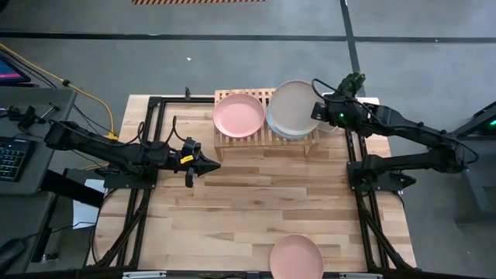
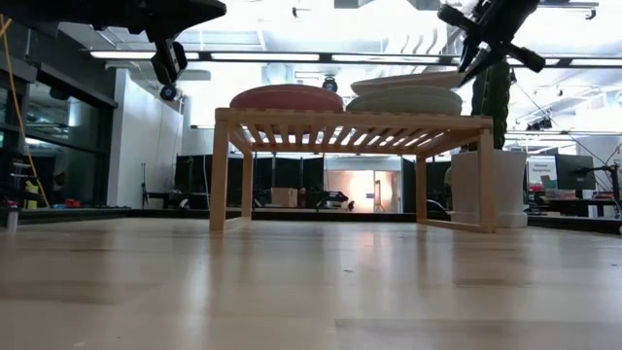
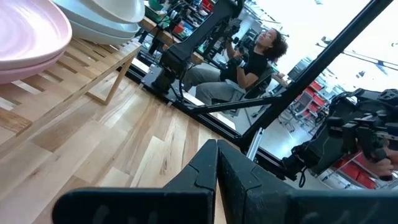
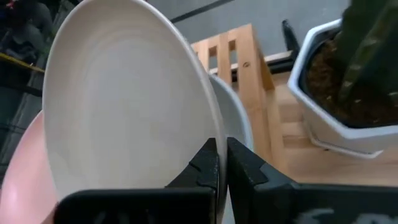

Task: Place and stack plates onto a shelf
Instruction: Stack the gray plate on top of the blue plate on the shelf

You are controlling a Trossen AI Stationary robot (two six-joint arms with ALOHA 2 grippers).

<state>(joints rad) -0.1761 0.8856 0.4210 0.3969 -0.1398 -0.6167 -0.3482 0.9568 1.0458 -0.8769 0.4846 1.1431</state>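
Shelf (image 1: 263,139) | pink plates (image 1: 239,115) | right claw (image 1: 316,110) grips cream plate (image 1: 294,104)

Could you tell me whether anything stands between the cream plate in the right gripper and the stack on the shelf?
Nothing visible does: the right gripper holds the cream plate by its rim directly over the stack on the shelf.

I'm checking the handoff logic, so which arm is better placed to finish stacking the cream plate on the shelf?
Right. The right gripper is shut on the cream plate's rim, holding it tilted over the stack on the shelf. The left gripper is shut and empty, in front of the shelf.
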